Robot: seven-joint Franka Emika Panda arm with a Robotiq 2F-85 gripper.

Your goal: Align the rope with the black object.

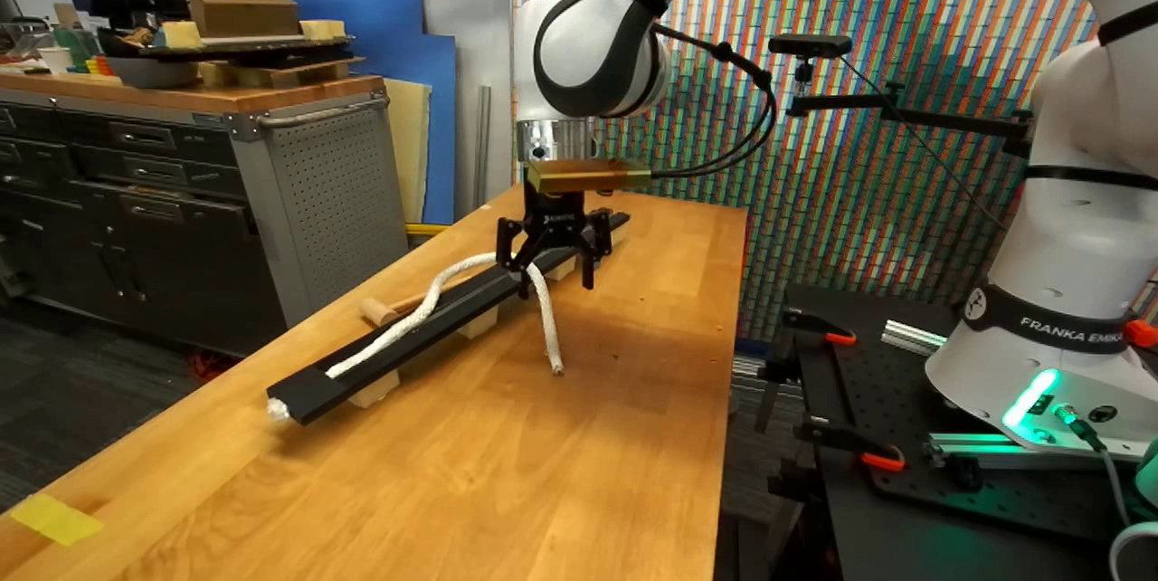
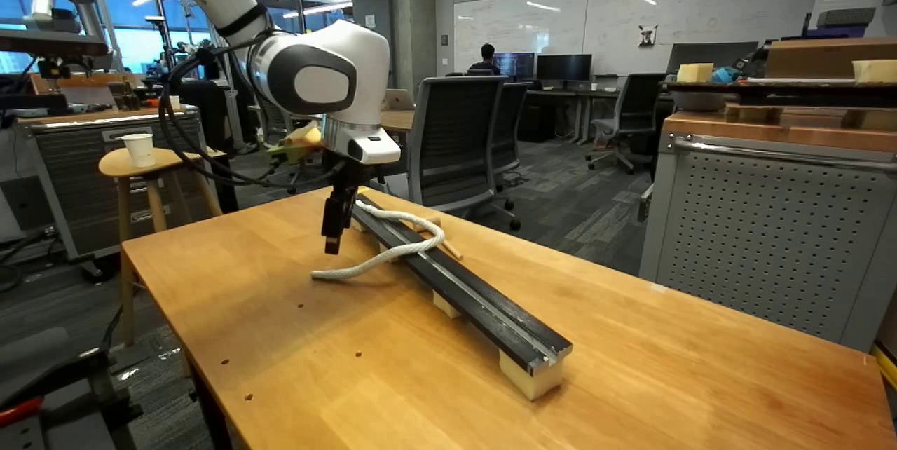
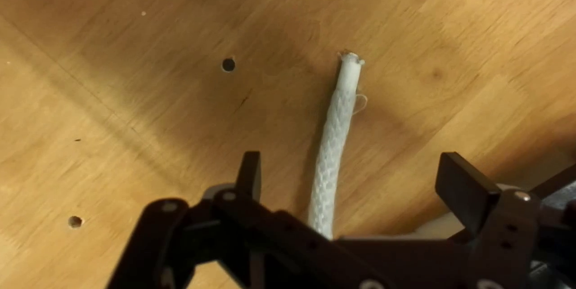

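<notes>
The white rope (image 1: 546,319) lies partly on the black bar (image 1: 452,313). In an exterior view the rope (image 2: 406,249) bulges past the bar's far side, crosses back over the bar (image 2: 518,320), and its free end rests on the table. The bar has a lengthwise groove and a pale end, and stands on several pale blocks. My gripper (image 1: 555,280) is open and empty above the rope's crossing side; it also shows edge-on in an exterior view (image 2: 332,248). In the wrist view the rope's end part (image 3: 334,140) runs between the open fingers (image 3: 348,167), below them; the rest is hidden behind the gripper.
A wooden stick with a thick end (image 1: 378,312) lies along the bar's far side. The pale block (image 2: 530,376) under the bar's end rests on the wooden table (image 1: 543,472). Yellow tape (image 1: 56,518) marks a table corner. A tool cabinet (image 1: 326,201) stands beyond the table.
</notes>
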